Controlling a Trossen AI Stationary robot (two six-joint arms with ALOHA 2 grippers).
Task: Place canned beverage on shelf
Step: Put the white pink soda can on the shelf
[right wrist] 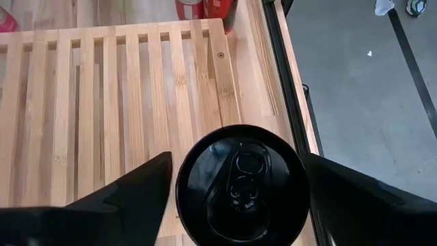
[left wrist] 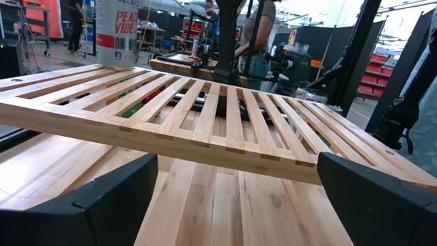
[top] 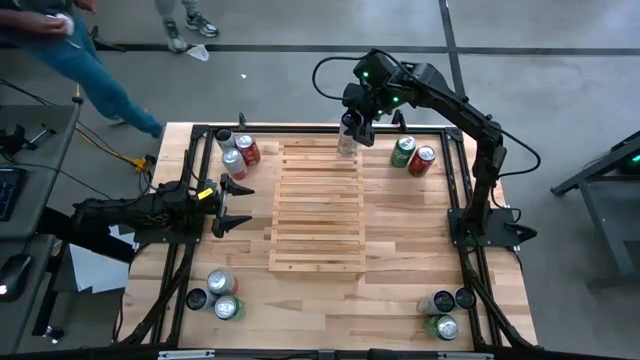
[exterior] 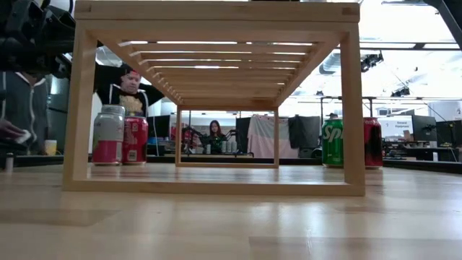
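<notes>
Placement is the job now: right gripper (right wrist: 235, 188) has its fingers either side of the can (right wrist: 240, 183) at the shelf (top: 318, 205) far end; whether they're pinching it I can't tell. I'd keep it upright, base flat across the slats, then let go. Left gripper (top: 240, 208), spread wide, waits beside the shelf.

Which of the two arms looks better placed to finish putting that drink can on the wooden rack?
The right. Its gripper is at the rack's far end with the can between its fingers. The left gripper waits open beside the rack, holding nothing.
</notes>
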